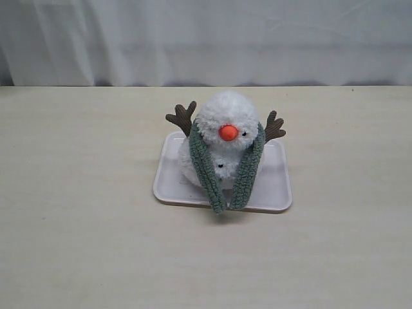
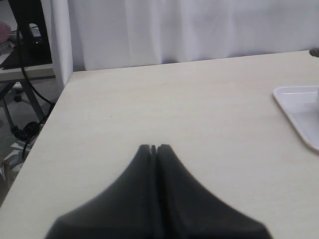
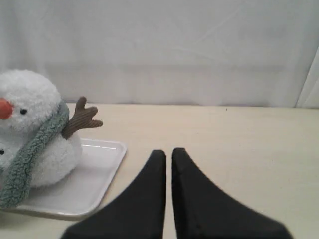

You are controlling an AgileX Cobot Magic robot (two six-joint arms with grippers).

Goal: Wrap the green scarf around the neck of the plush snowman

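**Draped at the neck, well clear of two shut pincers**

Exterior view: upright on a shallow white rectangular plastic tray (image 1: 277, 187), mid-way across a pale wood-grain table (image 1: 77, 225), a fluffy white plush snowman (image 1: 225, 116) with an orange nose. Slung over the snowman's neck (image 1: 222, 151), a long sage-green ribbed knit scarf (image 1: 205, 168). Both ends hang down the front side by side, uncrossed, with tips over the tray's near rim. Behind, a white curtain (image 1: 206, 38).

Left wrist view: black left pincer (image 2: 153, 148) with jaws pressed together, gripping nothing, over bare table. Only a corner of the tray shows at the picture's edge, well apart from the tips.

Right wrist view: black right pincer (image 3: 168, 152) closed to a hairline slit, empty. Snowman and tray off to one side, near but not touching. Seen from the side here, unlike the frontal exterior view: the scarf running down between the head and the brown twig arm (image 3: 82, 119), snug against the neck.
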